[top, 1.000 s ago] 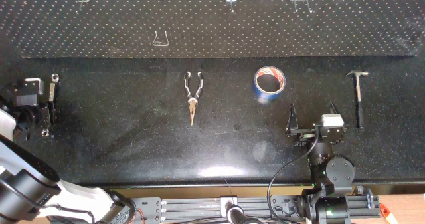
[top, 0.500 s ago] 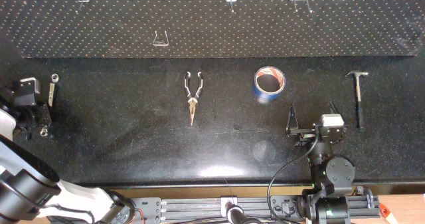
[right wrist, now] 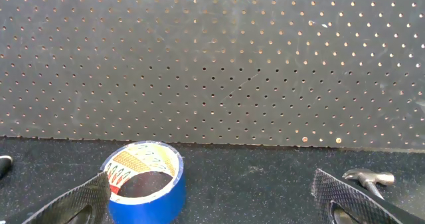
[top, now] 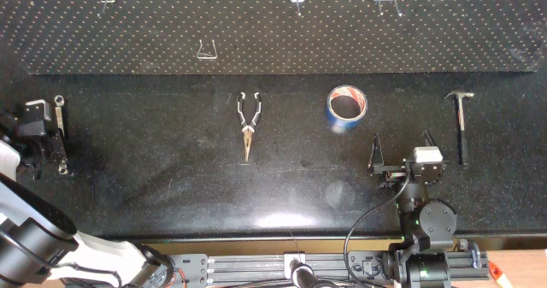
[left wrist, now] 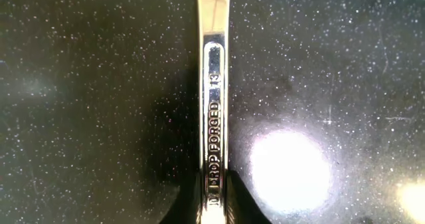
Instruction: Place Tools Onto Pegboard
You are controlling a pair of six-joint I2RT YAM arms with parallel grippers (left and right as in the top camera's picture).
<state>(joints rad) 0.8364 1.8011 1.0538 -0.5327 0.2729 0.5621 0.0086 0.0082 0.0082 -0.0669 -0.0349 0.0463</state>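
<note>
The left gripper [top: 55, 139] is closed on a chrome-plated steel combination wrench [top: 59, 107] at the far left of the black speckled worktop [top: 171, 173]. The top view gives the location: the wrench lies roughly lengthwise towards the pegboard, ring end pointing at the board, well left of all other tools. The left wrist view gives the grip detail: both fingers of the left gripper [left wrist: 214, 209] press against the flat polished shaft of the wrench [left wrist: 214, 84], which runs straight away from the fingers over the worktop [left wrist: 80, 84]. Whether the wrench touches the surface cannot be told.

The right gripper [top: 401, 148] is near the right arm's base, its jaws spread wide with nothing between them. In the right wrist view, the right gripper [right wrist: 209, 184] faces the black perforated pegboard [right wrist: 212, 71]. A blue roll of tape [right wrist: 145, 181] sits just beyond one finger, and the steel head of a small hammer [right wrist: 368, 178] just beyond the other.

The top view shows the layout in front of the pegboard [top: 273, 23]:
- Silver needle-nose pliers [top: 249, 121] lie at centre, tips towards the arms.
- The tape [top: 346, 107] lies right of centre.
- The hammer [top: 461, 126] lies at far right, head towards the board.
- A wire loop hook [top: 205, 49] and three smaller metal hooks [top: 297, 2] are fitted to the board, all bare.
</note>
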